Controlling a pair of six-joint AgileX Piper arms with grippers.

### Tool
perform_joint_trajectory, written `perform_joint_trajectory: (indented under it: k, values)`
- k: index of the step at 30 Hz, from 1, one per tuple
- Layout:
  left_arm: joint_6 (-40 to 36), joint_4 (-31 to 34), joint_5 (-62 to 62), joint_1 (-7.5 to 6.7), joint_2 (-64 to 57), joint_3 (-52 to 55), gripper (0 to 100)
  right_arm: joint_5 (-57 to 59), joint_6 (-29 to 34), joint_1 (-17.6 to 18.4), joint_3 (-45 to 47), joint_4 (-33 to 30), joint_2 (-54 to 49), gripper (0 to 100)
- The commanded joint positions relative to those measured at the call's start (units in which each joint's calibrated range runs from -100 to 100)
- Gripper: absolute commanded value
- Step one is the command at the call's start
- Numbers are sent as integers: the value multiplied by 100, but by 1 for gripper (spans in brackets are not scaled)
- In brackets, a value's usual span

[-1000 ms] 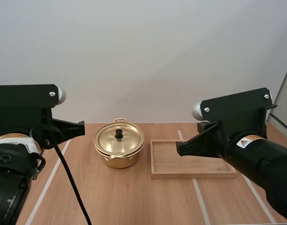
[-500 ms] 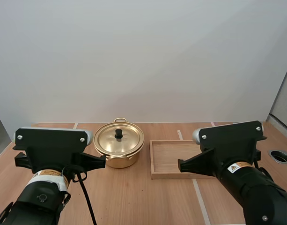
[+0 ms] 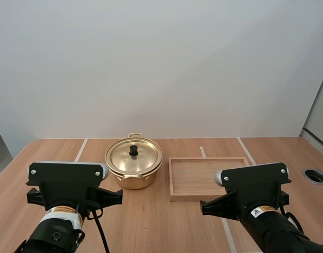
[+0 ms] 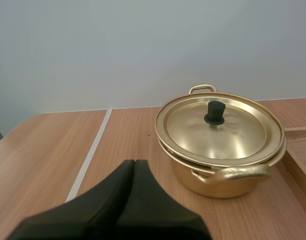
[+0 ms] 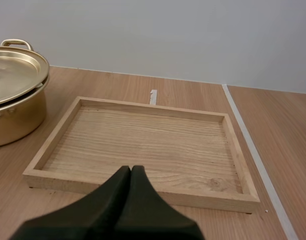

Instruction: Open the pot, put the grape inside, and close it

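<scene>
A gold pot [image 3: 134, 176] stands at the table's middle with its lid [image 3: 134, 155] on, black knob [image 3: 134, 150] upright. In the left wrist view the pot [image 4: 220, 170] and its lid [image 4: 217, 130] lie ahead of my left gripper [image 4: 134, 162], whose fingers lie together as one dark wedge, holding nothing. A wooden tray [image 3: 208, 159] sits right of the pot, with nothing in it. My right gripper [image 5: 131, 169] is shut on nothing just in front of the tray [image 5: 138, 187], short of its near rim. Both arms are low at the table's near edge.
Pale tape lines [image 3: 80, 149] run across the wooden table [image 3: 50, 158]. A round grommet hole [image 3: 315, 175] sits at the far right edge. Bare wood lies left of the pot and right of the tray.
Both arms have drawn back and down toward the near edge, uncovering the table's sides. Pot, lid and tray have not moved.
</scene>
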Motion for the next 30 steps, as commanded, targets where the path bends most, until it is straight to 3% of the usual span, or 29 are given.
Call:
perform_joint_trajectory:
  k: [1, 20, 30]
  values:
    - [-17, -84, -25, 12, -28, 13, 0, -145, -55, 7, 14, 18, -38, 0]
    - [-19, -84, -25, 21, -28, 13, 0, 104, -55, 7, 14, -379, -38, 0]
    - [-19, -84, -25, 364, -1255, 13, 0, -434, -55, 7, 14, -847, -38, 0]
